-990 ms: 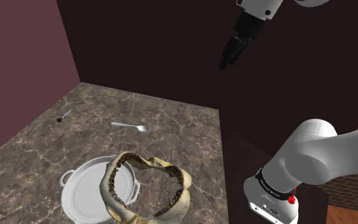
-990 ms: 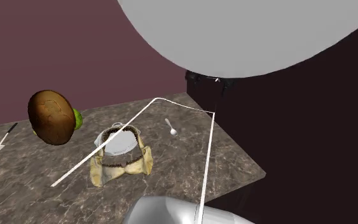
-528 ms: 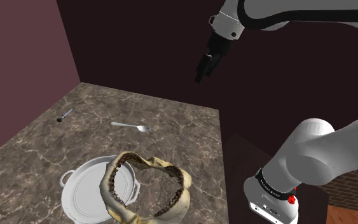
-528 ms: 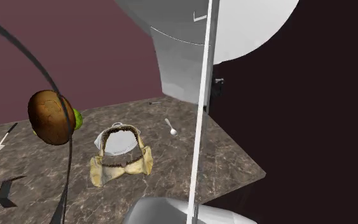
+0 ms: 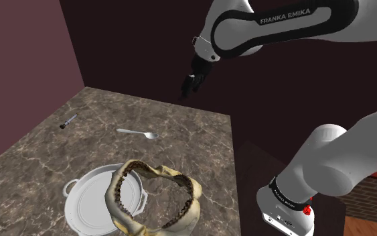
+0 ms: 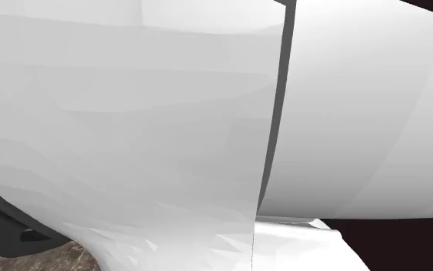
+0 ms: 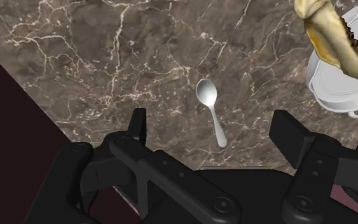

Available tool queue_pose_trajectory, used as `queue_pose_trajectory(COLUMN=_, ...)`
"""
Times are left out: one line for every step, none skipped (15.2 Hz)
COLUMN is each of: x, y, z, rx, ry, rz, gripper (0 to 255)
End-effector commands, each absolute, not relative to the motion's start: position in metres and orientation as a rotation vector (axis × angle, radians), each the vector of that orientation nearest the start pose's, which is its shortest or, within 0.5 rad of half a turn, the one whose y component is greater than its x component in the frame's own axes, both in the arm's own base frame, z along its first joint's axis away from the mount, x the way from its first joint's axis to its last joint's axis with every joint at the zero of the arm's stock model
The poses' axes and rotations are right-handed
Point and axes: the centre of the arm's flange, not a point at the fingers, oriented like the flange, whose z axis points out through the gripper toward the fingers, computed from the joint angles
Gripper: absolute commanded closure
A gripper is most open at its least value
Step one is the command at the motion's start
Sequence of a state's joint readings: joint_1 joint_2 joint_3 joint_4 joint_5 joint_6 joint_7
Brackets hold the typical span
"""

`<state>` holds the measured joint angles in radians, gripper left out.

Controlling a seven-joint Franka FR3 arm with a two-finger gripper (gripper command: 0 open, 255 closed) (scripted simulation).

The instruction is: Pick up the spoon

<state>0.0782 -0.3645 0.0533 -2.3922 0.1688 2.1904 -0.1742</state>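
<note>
Presently the tool (image 7: 212,126) hangs wide open and empty, high above the marbled surface (image 5: 33,161), where the spoon (image 7: 210,105) lies flat on the far side of the toothed jawbone (image 5: 155,170). Thin and low, it may skid aside if the fingers (image 7: 138,127) close off-centre.

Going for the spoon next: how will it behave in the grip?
Likely stiff and light: the spoon is slim and looks like shiny metal. Lying flat on the hard counter, its thin handle may slip or pivot when pinched. Its bowl should keep it from rolling.
</note>
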Motion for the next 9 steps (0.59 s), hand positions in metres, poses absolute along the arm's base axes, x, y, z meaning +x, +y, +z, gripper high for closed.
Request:
queue_pose_trajectory(x=0.460, y=0.076, z=0.455, rx=-2.984, ry=-0.348, rz=-0.257, gripper=0)
queue_pose_trajectory(x=0.467, y=0.082, z=0.446, rx=-2.981, ry=-0.359, rz=-0.259, gripper=0)
queue_pose_trajectory(x=0.475, y=0.088, z=0.437, rx=-2.978, ry=-0.371, rz=-0.261, gripper=0)
queue_pose_trajectory(x=0.483, y=0.093, z=0.428, rx=-2.974, ry=-0.382, rz=-0.262, gripper=0)
queue_pose_trajectory(x=0.490, y=0.099, z=0.419, rx=-2.971, ry=-0.393, rz=-0.264, gripper=0)
queue_pose_trajectory(x=0.498, y=0.105, z=0.410, rx=-2.967, ry=-0.404, rz=-0.266, gripper=0)
queue_pose_trajectory(x=0.505, y=0.110, z=0.401, rx=-2.964, ry=-0.415, rz=-0.267, gripper=0)
queue_pose_trajectory(x=0.513, y=0.116, z=0.392, rx=-2.960, ry=-0.426, rz=-0.269, gripper=0)
queue_pose_trajectory(x=0.520, y=0.122, z=0.383, rx=-2.957, ry=-0.437, rz=-0.271, gripper=0)
